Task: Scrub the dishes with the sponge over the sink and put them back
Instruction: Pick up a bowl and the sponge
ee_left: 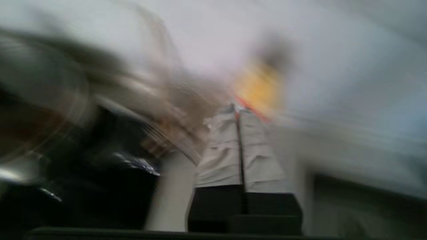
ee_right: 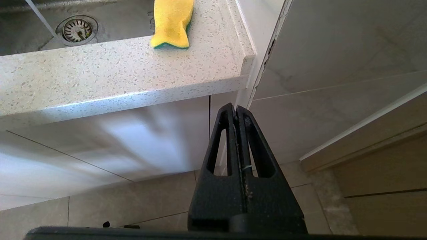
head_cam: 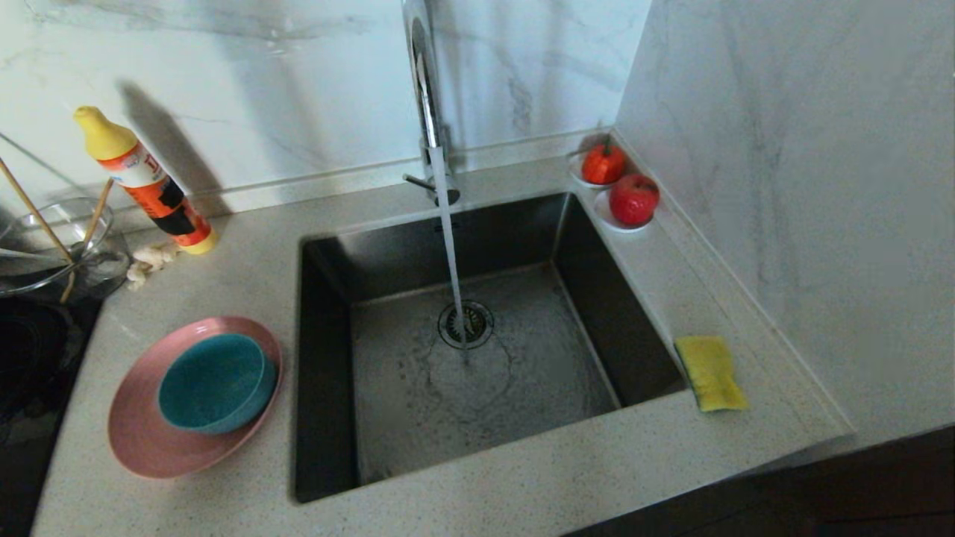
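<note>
Water [head_cam: 451, 253] runs into the sink [head_cam: 477, 358]; teal bowl [head_cam: 216, 382] sits in pink plate [head_cam: 142, 440], chopsticks [head_cam: 45, 224] in glass bowl [head_cam: 89, 261], sponge [head_cam: 711, 371] beside. Left gripper [ee_left: 238, 111] and right gripper [ee_right: 236, 111] are closed, empty.

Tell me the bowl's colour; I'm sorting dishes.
Teal-blue bowl, sitting in the pink plate; clearest in the head view.

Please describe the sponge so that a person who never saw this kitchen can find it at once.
Start at the steel sink with the running tap. On the counter rim to its right, near the front corner, lies the sponge. It is the only flat yellow rectangle there; the red fruits sit farther back on saucers.
</note>
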`<state>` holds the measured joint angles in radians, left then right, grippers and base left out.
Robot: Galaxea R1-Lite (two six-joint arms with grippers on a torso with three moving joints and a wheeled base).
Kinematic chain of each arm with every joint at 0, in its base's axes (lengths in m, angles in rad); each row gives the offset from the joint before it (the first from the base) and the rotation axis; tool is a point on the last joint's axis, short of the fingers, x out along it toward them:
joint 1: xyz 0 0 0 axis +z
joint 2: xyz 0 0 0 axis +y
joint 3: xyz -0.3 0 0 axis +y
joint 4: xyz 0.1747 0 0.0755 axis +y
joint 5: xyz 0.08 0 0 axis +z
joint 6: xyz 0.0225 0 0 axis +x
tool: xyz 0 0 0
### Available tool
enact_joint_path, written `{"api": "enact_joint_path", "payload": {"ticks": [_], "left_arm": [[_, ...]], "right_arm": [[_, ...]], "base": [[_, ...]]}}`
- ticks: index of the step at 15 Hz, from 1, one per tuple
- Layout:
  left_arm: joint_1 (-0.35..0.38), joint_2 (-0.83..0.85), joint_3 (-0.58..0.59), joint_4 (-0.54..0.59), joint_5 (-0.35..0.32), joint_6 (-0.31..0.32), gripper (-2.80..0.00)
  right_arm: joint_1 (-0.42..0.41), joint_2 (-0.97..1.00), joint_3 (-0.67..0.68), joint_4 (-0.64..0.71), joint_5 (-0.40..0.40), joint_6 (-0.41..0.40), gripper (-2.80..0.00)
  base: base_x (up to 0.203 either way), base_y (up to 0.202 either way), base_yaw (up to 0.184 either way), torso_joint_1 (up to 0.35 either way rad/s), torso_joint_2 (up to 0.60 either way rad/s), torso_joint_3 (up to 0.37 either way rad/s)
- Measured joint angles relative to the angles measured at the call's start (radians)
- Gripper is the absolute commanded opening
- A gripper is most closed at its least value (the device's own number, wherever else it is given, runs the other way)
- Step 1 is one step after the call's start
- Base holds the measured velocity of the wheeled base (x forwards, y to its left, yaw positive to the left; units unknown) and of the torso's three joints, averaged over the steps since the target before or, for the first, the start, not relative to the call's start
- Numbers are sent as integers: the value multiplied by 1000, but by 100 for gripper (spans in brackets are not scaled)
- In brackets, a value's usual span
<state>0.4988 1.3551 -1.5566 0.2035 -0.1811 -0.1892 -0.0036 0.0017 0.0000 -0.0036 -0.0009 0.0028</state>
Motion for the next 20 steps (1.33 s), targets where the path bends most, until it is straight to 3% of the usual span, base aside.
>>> {"api": "enact_joint_path", "payload": {"ticks": [1,3,7,10,13,17,18,20], "left_arm": [[-38,-57,4,94,-65,13,-280],[-128,-168,61,241,-130,55,-280],[-240,-464,390,316,-144,194,-280],[-378,-730,685,314,-85,273,-280],[-466,-977,975,268,-34,299,-280],[-504,-1247,1339,90,35,299,-280],[-507,-1286,1395,43,74,281,-280],[-511,-1328,1427,77,133,258,-280]], "right_arm": [[0,0,0,0,-1,0,-280],[0,0,0,0,-1,0,-280],[0,0,0,0,-1,0,-280],[0,0,0,0,-1,0,-280],[0,0,0,0,0,0,-280],[0,0,0,0,-1,-1,-280],[0,0,0,0,-1,0,-280],[0,0,0,0,-1,0,-280]], "base": [[0,0,0,0,0,0],[0,0,0,0,0,0],[0,0,0,0,0,0],[0,0,0,0,0,0],[0,0,0,0,0,0],[0,0,0,0,0,0],[0,0,0,0,0,0],[0,0,0,0,0,0]]}}
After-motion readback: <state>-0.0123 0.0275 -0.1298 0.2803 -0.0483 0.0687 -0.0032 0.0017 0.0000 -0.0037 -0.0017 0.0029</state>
